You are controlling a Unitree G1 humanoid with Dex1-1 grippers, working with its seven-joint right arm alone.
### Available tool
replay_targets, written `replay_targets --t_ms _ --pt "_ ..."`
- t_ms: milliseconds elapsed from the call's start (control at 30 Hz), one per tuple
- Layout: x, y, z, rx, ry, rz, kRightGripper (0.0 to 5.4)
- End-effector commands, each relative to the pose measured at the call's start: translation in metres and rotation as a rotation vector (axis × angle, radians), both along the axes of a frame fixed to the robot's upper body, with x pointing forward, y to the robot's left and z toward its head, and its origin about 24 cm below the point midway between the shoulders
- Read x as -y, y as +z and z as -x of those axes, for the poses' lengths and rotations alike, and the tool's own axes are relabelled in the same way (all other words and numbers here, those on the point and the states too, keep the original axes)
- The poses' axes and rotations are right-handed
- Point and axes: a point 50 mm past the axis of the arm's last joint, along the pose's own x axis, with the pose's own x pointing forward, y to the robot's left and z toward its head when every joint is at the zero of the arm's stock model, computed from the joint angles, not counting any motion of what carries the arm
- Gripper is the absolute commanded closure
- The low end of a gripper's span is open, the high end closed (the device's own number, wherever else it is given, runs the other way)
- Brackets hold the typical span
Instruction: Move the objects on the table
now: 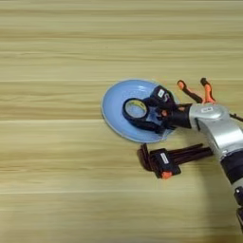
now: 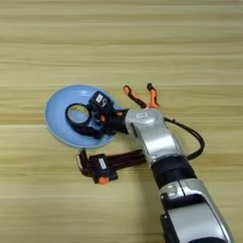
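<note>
We see the black two-fingered right gripper (image 2: 90, 118) with its fingers clasping the black tape roll with a yellowish core (image 1: 136, 109) over the round light-blue plate (image 1: 114, 121) on the pale wooden worktop (image 1: 57, 180), seemingly to lift it off, while the orange-and-black-handled pliers (image 2: 141, 97) lie just beyond the plate.

crowded right of centre, open elsewhere

the table (image 1: 57, 190) lay bare to the left, top and bottom. a plate (image 1: 114, 102) with the tape (image 1: 135, 109) sat mid-table; pliers (image 1: 194, 91) just behind the arm (image 2: 156, 137) and a hex-key set (image 1: 163, 160) just below the plate hemmed its right side.
</note>
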Motion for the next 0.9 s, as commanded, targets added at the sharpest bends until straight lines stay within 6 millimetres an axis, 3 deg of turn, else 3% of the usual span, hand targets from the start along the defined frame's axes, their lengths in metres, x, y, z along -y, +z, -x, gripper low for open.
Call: replay_targets --t_ms 33,467,900 --pt "0.006 0.053 -0.030 0.210 -0.093 -0.057 1.37" --pt "0.064 0.081 -0.051 0.293 -0.333 -0.002 1.38" --pt "0.130 0.089 -0.050 0.282 -0.547 0.059 1.39"
